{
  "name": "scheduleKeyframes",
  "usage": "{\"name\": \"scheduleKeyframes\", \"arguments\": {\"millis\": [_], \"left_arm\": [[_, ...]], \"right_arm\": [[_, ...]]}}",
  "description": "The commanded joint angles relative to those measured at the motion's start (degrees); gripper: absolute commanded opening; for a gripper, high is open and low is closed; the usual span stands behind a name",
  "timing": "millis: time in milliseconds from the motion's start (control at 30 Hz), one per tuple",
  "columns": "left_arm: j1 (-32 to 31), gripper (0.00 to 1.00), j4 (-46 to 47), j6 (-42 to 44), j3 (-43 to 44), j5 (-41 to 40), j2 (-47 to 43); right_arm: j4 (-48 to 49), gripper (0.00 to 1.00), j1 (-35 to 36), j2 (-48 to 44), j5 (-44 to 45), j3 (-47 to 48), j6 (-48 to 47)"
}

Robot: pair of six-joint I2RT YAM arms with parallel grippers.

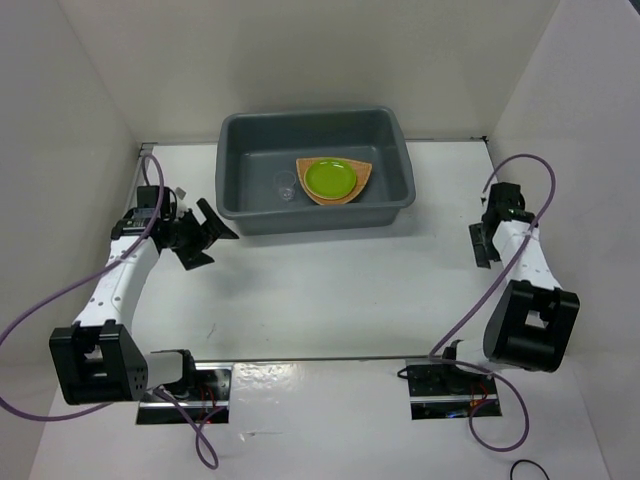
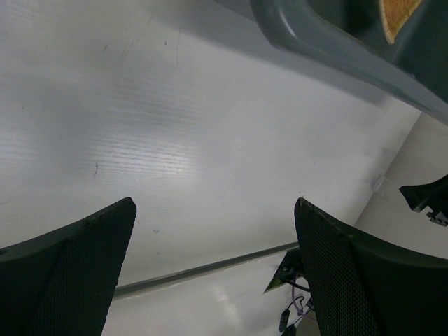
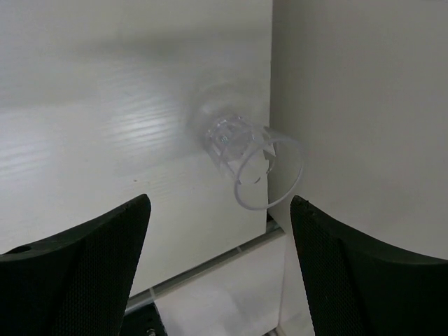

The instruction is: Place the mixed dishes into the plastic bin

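Note:
The dark-grey plastic bin (image 1: 232, 170) stands at the back middle of the table. In it lies the orange-brown plate (image 1: 362, 184) with the lime-green dish (image 1: 329, 178) on top, and a clear cup (image 1: 285, 187) to their left. Another clear cup (image 3: 246, 155) stands upright on the table against the right wall, just beyond my right gripper (image 3: 220, 203), which is open and apart from it. My left gripper (image 1: 212, 238) hangs open and empty left of the bin; its wrist view shows the bin's rim (image 2: 329, 49) and a corner of the orange plate (image 2: 399, 14).
White walls close the table on the left, back and right. A metal strip (image 1: 320, 358) runs across the near edge between the arm bases. My right arm (image 1: 525, 260) stands close to the right wall.

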Motion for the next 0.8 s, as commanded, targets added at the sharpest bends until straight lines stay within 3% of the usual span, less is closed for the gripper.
{"name": "scheduleKeyframes", "arguments": {"millis": [0, 167, 400, 633, 767], "left_arm": [[-0.5, 1.0, 1.0, 2.2, 3.8, 2.2, 2.1], [-1.0, 1.0, -0.3, 3.4, 6.9, 2.2, 4.1], [-1.0, 1.0, -0.2, 2.8, 7.0, 1.7, 4.8], [-1.0, 1.0, 0.3, 2.1, 4.8, 1.7, 2.6], [-1.0, 1.0, -0.2, 2.1, 3.7, 1.7, 1.4]], "right_arm": [[6.0, 0.85, -4.6, 2.0, 0.1, -1.5, 0.7], [5.4, 0.78, -11.7, 7.0, -4.7, -0.3, 0.7], [4.3, 0.69, -11.8, 7.0, -6.6, -0.3, -0.5], [4.3, 0.41, -11.8, 9.1, -7.7, -0.8, -0.5], [2.2, 0.15, -11.8, 12.8, -8.4, 2.1, 0.6]]}}
